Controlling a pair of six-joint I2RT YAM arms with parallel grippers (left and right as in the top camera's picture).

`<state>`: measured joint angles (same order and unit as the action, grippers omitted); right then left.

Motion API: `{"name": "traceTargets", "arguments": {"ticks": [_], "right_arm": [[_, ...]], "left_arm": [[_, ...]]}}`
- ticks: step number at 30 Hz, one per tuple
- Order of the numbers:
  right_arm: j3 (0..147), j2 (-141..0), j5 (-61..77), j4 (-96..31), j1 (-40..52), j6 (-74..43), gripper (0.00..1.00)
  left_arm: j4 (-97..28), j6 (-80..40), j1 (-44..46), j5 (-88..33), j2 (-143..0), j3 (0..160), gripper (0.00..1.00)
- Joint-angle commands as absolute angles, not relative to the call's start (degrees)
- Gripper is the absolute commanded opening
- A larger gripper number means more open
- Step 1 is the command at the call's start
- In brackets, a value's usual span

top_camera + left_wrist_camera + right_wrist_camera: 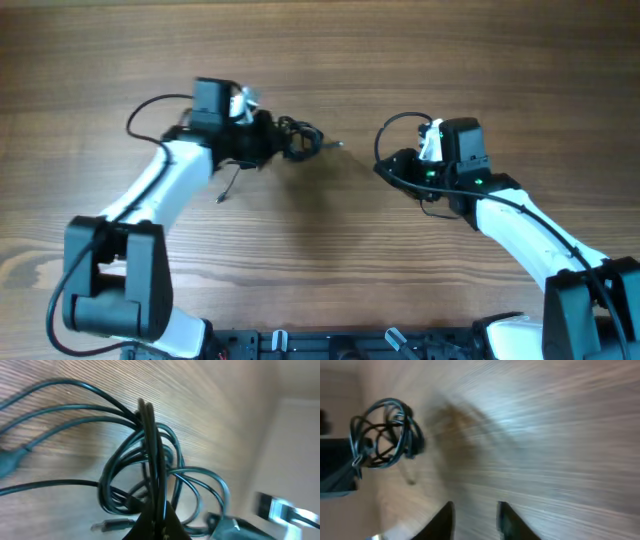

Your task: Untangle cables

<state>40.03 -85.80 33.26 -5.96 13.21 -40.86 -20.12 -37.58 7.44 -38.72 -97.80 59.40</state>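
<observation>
Surface: brown wood-grain tabletop (330, 60), with the grain running left to right in the overhead view. It had a matte finish, with a pale sheen in the right wrist view. The wrist views were blurred. In the left wrist view a pale plain area (295, 445) lay beyond the tabletop edge at right; I could not tell what it was.

Task item: a tangle of thin black flexible cables (298, 137), bunched into overlapping loops at upper centre of the tabletop. One loose strand (228, 186) trailed down beside the left arm and ended on the wood. A small plug end (334, 145) stuck out at the right of the bundle.

Left tool (274, 140): its fingers were pinched together on several strands of the tangle. In the left wrist view the loops fanned out above the closed tips (159, 519).

Right tool (475, 519): the fingers stood apart with bare wood between them and nothing held. It was well apart from the tangle, which showed at upper left in the right wrist view (385, 435), where a soft dark shadow (462, 430) lay on the wood beside it.
</observation>
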Motion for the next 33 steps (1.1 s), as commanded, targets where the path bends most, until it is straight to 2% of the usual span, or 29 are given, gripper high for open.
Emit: {"name": "traceTargets", "arguments": {"ticks": [1,3,5,7,8,11,15,20,26,31,32,33], "right_arm": [[40.4,-85.0,43.0,0.9,15.6,-40.5,0.20],[40.4,-85.0,42.9,4.2,18.3,-40.7,0.20],[40.4,-85.0,39.3,5.3,20.5,-44.4,0.26],[40.4,-85.0,36.2,6.2,21.4,-49.4,0.37],[40.4,-85.0,37.0,7.9,21.4,-50.4,0.39],[40.4,-85.0,41.3,12.0,21.4,-49.8,0.39],[40.4,-85.0,41.0,11.0,21.4,-47.1,0.39],[40.1,-85.2,39.3,11.5,24.1,-44.9,0.45],[40.1,-85.3,28.2,11.6,26.9,-45.0,0.52],[40.1,-87.4,26.5,11.5,28.5,-45.0,0.48],[40.1,-88.7,25.6,11.5,28.5,-44.9,0.45],[40.1,-89.4,24.5,11.1,28.5,-45.0,0.37]], "left_arm": [[-20.1,-36.2,1.9,-58.2,-96.9,59.2,0.04],[-20.1,-36.5,1.3,-62.1,-97.5,59.2,0.04],[-20.3,-38.2,1.4,-64.1,-98.1,59.2,0.04],[-20.1,-41.1,1.4,-66.4,-98.3,59.2,0.04],[-19.9,-43.1,1.4,-68.3,-98.3,59.2,0.04],[-19.2,-51.2,1.2,-69.6,-98.3,59.2,0.04],[-19.0,-63.6,1.1,-71.0,-98.3,59.2,0.04],[-19.0,-73.6,1.1,-76.8,-98.3,59.2,0.04],[-19.0,-75.9,1.3,-80.6,-98.3,59.2,0.04],[-19.0,-75.9,1.3,-81.0,-98.3,59.2,0.04],[-19.0,-75.9,1.3,-80.9,-98.3,59.2,0.04],[-19.0,-75.9,1.3,-80.9,-98.3,59.2,0.04]]}}
